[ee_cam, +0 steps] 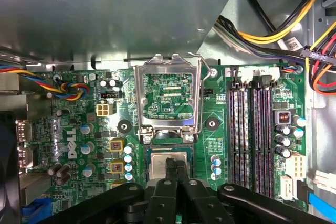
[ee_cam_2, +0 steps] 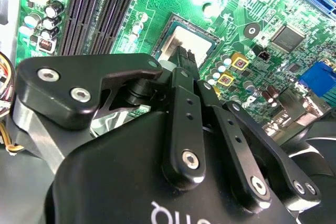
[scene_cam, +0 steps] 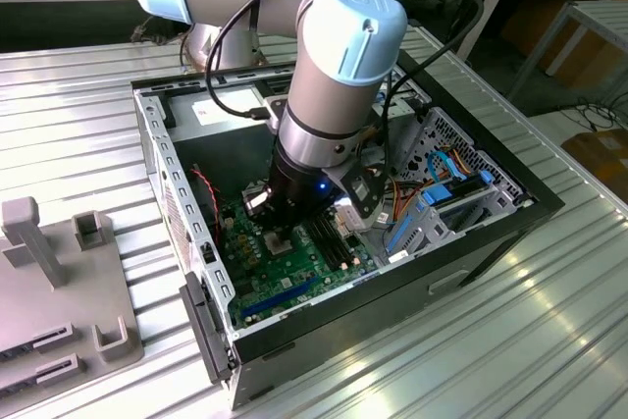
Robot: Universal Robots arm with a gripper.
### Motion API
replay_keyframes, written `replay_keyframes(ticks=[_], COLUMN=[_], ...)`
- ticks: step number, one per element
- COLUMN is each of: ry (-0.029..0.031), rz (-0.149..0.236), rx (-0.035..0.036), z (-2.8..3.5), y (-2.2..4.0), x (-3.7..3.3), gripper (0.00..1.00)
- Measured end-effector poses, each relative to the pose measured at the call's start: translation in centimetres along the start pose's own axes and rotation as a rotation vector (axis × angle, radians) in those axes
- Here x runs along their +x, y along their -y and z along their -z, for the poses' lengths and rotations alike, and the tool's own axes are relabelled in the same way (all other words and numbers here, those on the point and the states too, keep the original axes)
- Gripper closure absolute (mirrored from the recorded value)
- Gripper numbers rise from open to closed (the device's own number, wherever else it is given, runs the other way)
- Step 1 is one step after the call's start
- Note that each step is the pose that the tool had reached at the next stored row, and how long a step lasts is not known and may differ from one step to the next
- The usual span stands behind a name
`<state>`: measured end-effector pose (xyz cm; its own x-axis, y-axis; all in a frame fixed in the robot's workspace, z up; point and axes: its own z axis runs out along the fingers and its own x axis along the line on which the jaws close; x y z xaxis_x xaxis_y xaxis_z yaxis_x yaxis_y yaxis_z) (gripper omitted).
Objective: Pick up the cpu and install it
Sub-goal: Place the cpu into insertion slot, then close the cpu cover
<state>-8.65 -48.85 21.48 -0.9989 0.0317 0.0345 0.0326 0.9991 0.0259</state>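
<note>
You are positioning the gripper (ee_cam: 175, 162) directly over the cpu (ee_cam: 157, 163), with its fingers pressed together and their tips at the chip's top. The cpu is lying flat in the socket, just beside the raised socket frame (ee_cam: 138, 98).

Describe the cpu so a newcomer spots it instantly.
Inside the open computer case, find the green motherboard and its silver hinged frame, standing open. The cpu lies flat beside that frame's hinge, under the gripper. It is the one flat square with a grey metal top; the memory slots are long and black.
</note>
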Motion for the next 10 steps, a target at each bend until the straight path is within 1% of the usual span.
replay_keyframes(ticks=[10], ry=[0.0000], rz=[0.000], rx=[0.0000], z=[0.00], y=[0.00], x=[0.11], gripper=[0.89])
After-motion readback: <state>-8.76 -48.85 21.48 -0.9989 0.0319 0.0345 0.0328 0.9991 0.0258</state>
